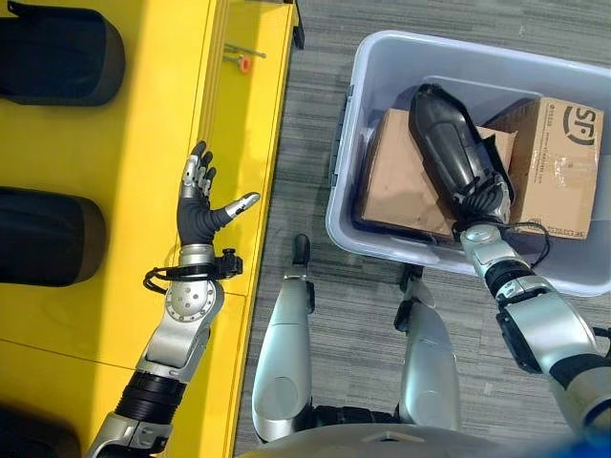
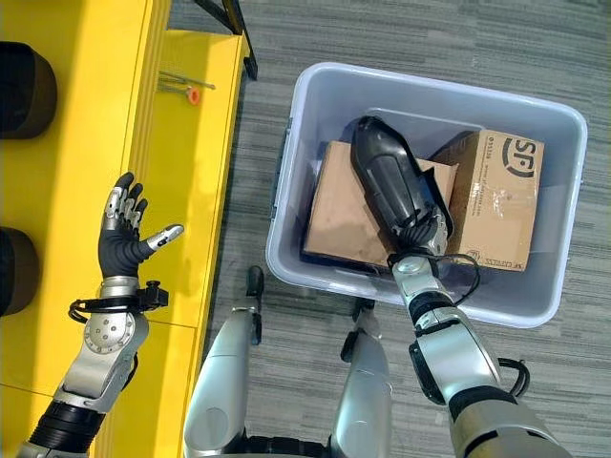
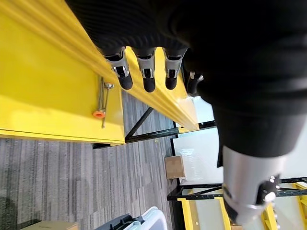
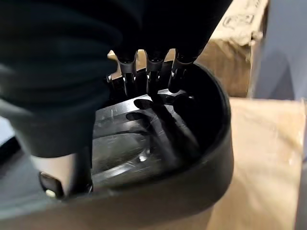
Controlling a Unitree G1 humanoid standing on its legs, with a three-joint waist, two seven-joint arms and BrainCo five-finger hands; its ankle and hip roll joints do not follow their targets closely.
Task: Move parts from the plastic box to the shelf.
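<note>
both hands: left hand [image 1: 199, 212] fingers spread over shelf [image 1: 115, 153]; right hand [image 1: 485, 202] fingers reaching into black part [image 1: 447, 134].

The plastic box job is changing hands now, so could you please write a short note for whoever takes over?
Left hand: open, fingers spread above the yellow shelf, holding nothing.
Right hand: down in the translucent grey plastic box, fingers reaching into the hollow of a black curved shell part; grip unclear.
That part lies on the brown cardboard boxes in the plastic box.
Done: similar black parts already sit on the shelf.
Left: lift this part out and place it on the shelf.
</note>
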